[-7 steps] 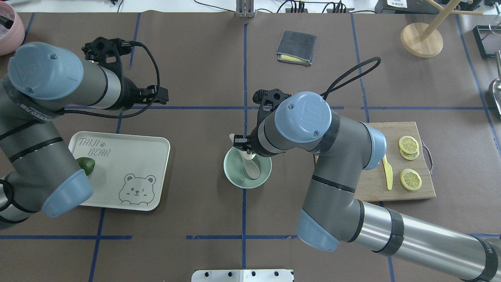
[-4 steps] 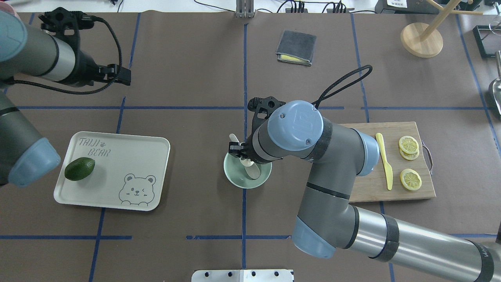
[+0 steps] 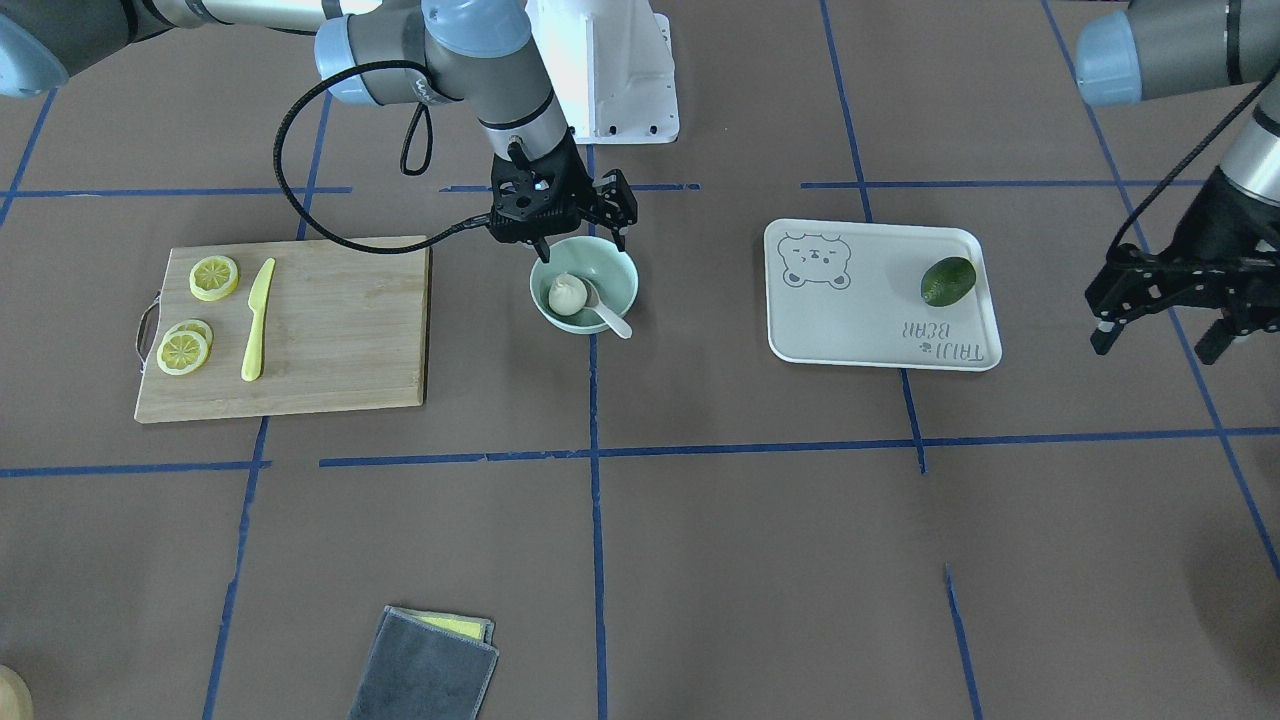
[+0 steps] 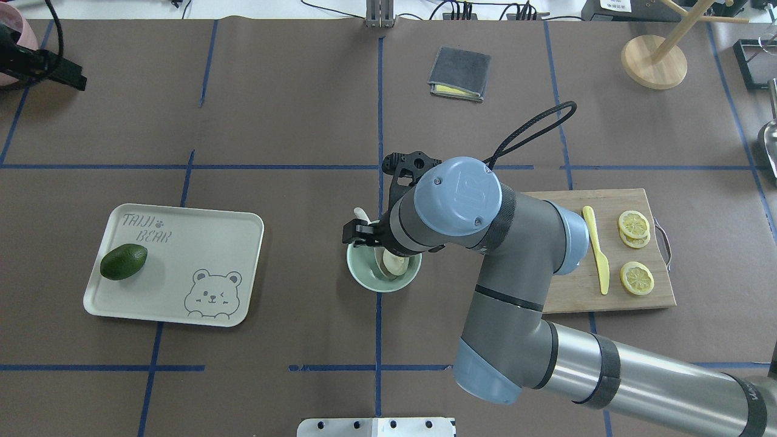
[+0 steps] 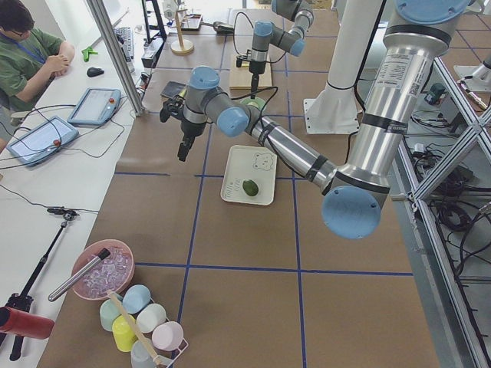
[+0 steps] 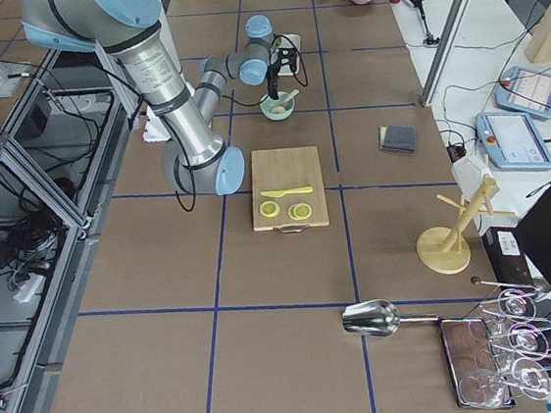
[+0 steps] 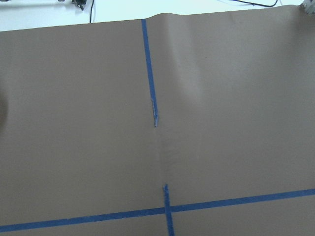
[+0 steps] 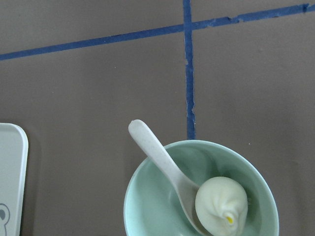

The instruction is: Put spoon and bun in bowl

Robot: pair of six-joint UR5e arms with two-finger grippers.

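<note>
The mint-green bowl (image 3: 622,278) stands at the table's middle. The cream bun (image 3: 567,295) lies inside it, and the off-white spoon (image 3: 607,316) rests in it with its handle over the rim. The right wrist view shows the bowl (image 8: 147,196), bun (image 8: 221,204) and spoon (image 8: 157,155) just below. My right gripper (image 3: 579,238) hangs open and empty right above the bowl. My left gripper (image 3: 1155,342) is open and empty, far off beyond the tray near the table's end. From overhead, my right arm partly hides the bowl (image 4: 359,274).
A white bear tray (image 3: 860,320) with a dark green fruit (image 3: 947,280) lies on my left. A wooden board (image 3: 340,330) with lemon slices (image 3: 214,277) and a yellow knife (image 3: 257,320) lies on my right. A grey cloth (image 3: 425,670) lies at the far side.
My left arm has swung away from the tray to the far left corner. My right gripper's fingers have spread over the bowl, and the bun now lies in it.
</note>
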